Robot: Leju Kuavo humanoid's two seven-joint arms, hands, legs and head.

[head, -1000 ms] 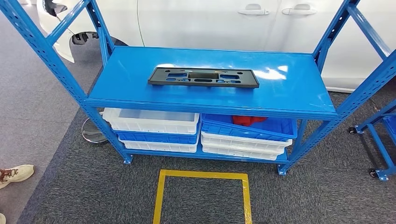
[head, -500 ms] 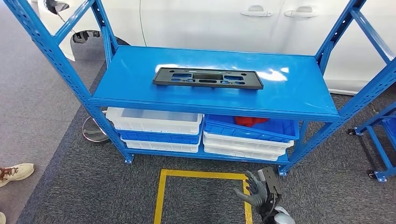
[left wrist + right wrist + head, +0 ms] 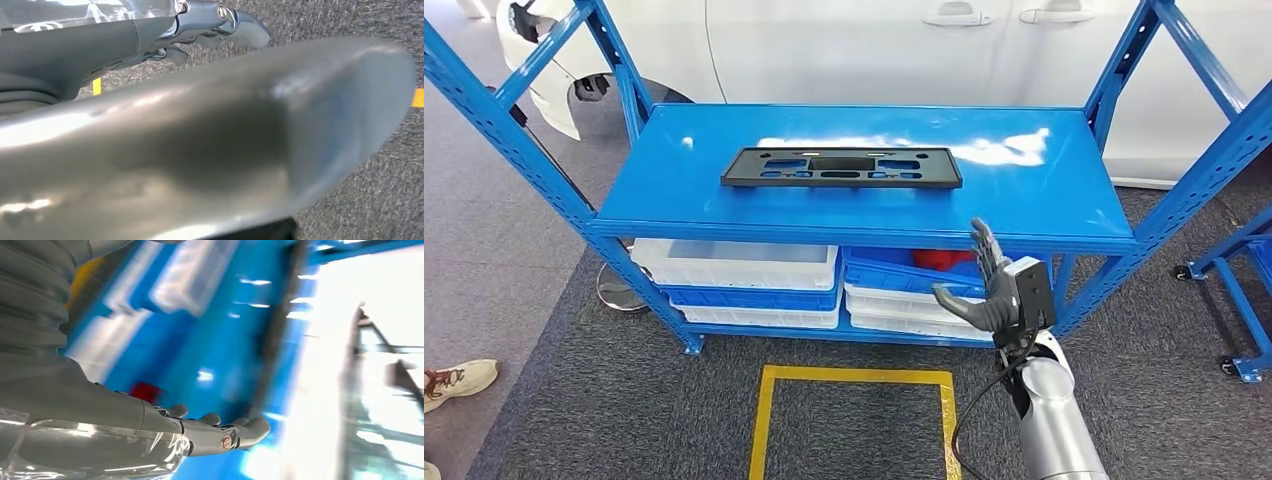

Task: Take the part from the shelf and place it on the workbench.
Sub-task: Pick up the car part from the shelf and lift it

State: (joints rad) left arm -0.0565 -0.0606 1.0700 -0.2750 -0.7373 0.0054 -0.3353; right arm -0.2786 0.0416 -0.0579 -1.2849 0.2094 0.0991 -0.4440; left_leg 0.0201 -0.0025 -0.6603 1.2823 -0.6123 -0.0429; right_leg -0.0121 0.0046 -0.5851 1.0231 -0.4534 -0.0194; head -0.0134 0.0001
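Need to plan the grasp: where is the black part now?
Head view: the part lies flat on the blue shelf, left of centre, beyond the raised right robot hand.

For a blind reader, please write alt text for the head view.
A flat black part lies on a blue shelf. The robot's right hand is raised before the shelf's front edge, fingers apart, holding nothing. White and blue bins sit below.

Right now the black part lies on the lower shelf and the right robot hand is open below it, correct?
Not the lower shelf: the head view shows the black part lying on the top shelf. The right robot hand is open below it, holding nothing.
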